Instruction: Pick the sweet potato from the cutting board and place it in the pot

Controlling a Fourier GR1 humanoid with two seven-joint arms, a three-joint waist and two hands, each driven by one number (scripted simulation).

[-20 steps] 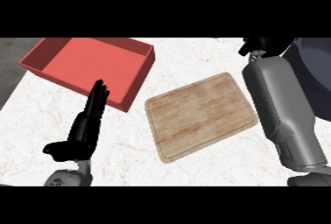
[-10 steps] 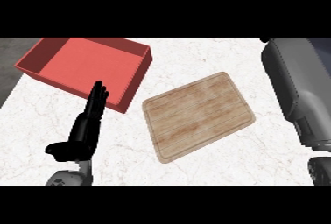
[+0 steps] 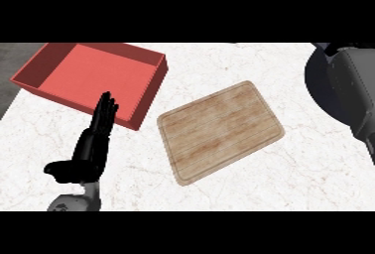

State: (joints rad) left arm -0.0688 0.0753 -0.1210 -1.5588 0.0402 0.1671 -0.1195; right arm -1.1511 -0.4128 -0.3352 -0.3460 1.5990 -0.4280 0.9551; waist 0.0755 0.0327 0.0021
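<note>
Left hand: the black left hand (image 3: 93, 144) is resting at the lower left of the head view, standing edge-on with its fingers straight and together, pointing away, and its thumb sticking out to the left; it is holding nothing. A grey wrist is showing just below it.
Tabletop: a white marbled tabletop (image 3: 293, 168) with faint reddish veins is filling most of the view, looking smooth and flat.
Cutting board: a light brown wooden cutting board (image 3: 219, 131) with rounded corners and visible grain is lying flat in the middle, turned at an angle; its top is bare.
Red bin: a shallow square red bin (image 3: 92, 74) with plain smooth walls is sitting at the upper left, one corner coming close to the board; the left fingertips are reaching up just beside its near wall.
Right arm: a bulky grey forearm (image 3: 355, 87) is crossing the right edge; the right hand is lying mostly outside the view.
Pot: a dark rounded rim at the far right may be the pot (image 3: 313, 84), but I cannot tell for sure.
Sweet potato: it is showing nowhere in the view, so I cannot tell where it is.
</note>
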